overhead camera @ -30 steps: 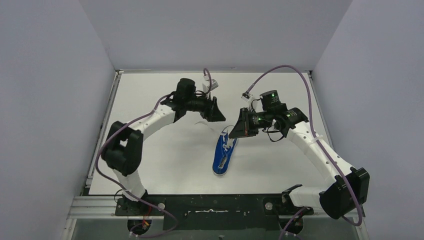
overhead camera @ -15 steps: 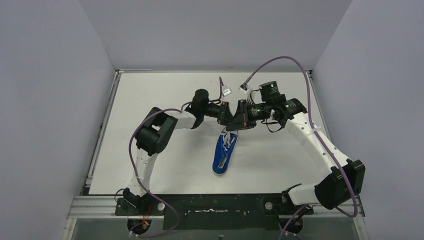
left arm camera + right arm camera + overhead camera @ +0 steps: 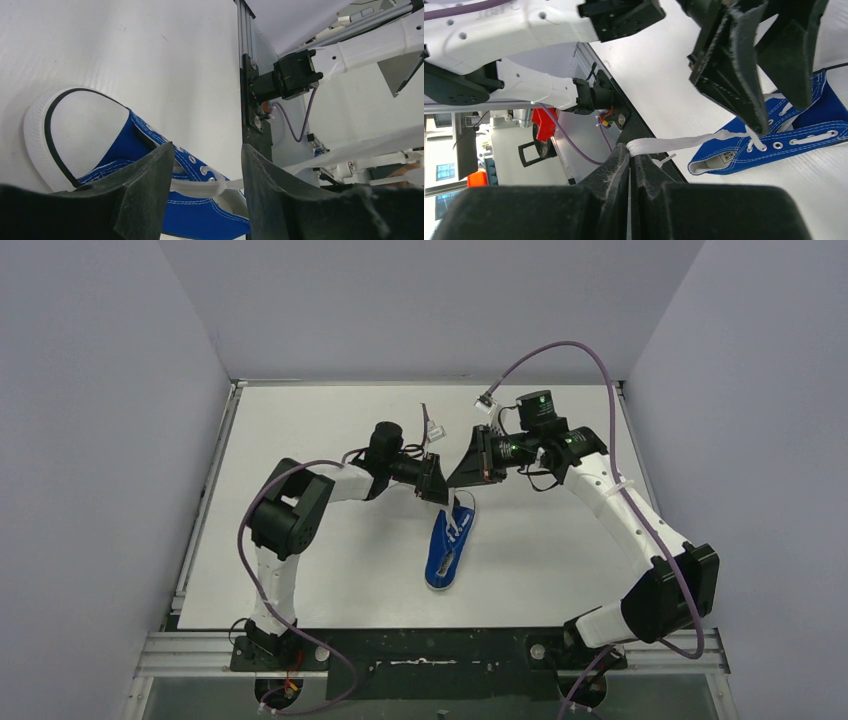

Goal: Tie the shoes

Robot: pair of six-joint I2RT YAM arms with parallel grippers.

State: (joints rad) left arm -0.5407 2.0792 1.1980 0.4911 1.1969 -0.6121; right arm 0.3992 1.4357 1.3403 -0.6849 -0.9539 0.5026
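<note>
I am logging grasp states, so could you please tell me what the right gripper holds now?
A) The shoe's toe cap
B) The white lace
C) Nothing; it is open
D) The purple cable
B: in the right wrist view the right gripper is shut on the end of the lace, which runs back to the shoe.

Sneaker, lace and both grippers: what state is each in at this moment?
Sneaker: upright on its sole, no bow tied.
Lace: one strand drawn out from the sneaker to the right gripper.
Left gripper: open, astride a lace strand, not closed on it.
Right gripper: shut on the lace end.
</note>
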